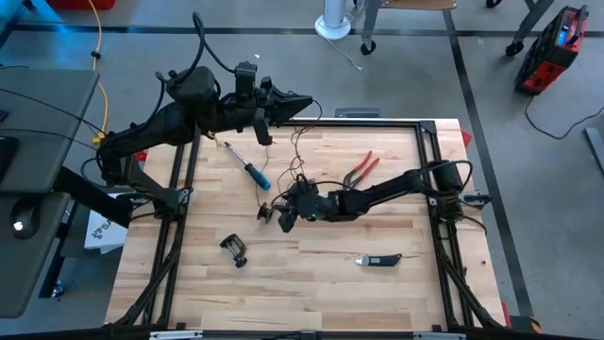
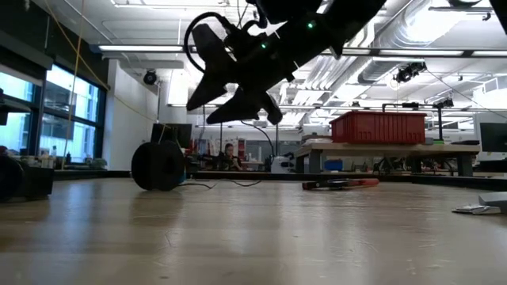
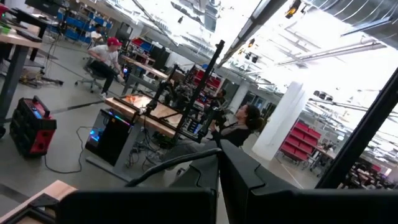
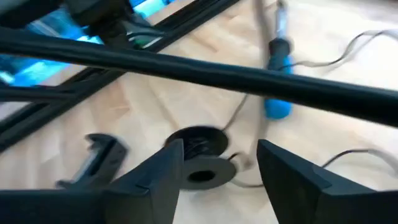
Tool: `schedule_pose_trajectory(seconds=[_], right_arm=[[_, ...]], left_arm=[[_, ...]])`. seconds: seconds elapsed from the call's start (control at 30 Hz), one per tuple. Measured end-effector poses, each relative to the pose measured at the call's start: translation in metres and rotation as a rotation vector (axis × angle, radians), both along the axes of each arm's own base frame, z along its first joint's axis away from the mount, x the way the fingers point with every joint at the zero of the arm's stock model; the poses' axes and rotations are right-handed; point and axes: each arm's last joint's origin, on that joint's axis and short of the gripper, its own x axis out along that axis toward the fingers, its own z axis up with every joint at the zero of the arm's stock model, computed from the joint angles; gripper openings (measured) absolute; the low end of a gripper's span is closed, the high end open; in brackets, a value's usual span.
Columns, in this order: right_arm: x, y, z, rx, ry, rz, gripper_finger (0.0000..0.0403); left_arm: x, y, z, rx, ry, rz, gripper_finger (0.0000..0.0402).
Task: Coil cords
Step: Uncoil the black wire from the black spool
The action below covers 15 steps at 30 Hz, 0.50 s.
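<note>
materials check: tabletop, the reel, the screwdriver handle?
Tabletop: looks like pale butcher-block wood, visible plank seams and grain, low sheen. Reel: matte black, probably plastic, with a smooth moulded flange and centre hole; thin dark cord runs from it. Screwdriver handle: bright blue, likely plastic or rubber; shaft looks metallic. Right gripper sits over the reel, fingers apart.

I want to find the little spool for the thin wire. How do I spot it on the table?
Start at the wooden table and follow the right arm to its open hand near the middle. The small round black reel lies right in front of it, beside the blue-handled screwdriver. It is the only flat round disc, with a hair-thin dark cord trailing from it.
</note>
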Motion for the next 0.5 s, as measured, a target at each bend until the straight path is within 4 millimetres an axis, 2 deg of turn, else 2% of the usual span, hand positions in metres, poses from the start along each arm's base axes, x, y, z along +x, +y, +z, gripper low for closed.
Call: schedule_pose_trajectory(seconds=[0.2,0.5], right_arm=[[-0.0007,-0.0012,-0.0002,-0.031,0.039,-0.026,0.0172],[0.0015,-0.0068,0.0003,-0.027,0.015,-0.032,0.0169]], left_arm=[[-0.0014,-0.0001,0.0003,0.007,0.004,0.001,0.0000],[-0.0014,-0.0001,0.0003,0.007,0.004,0.002,0.0000]])
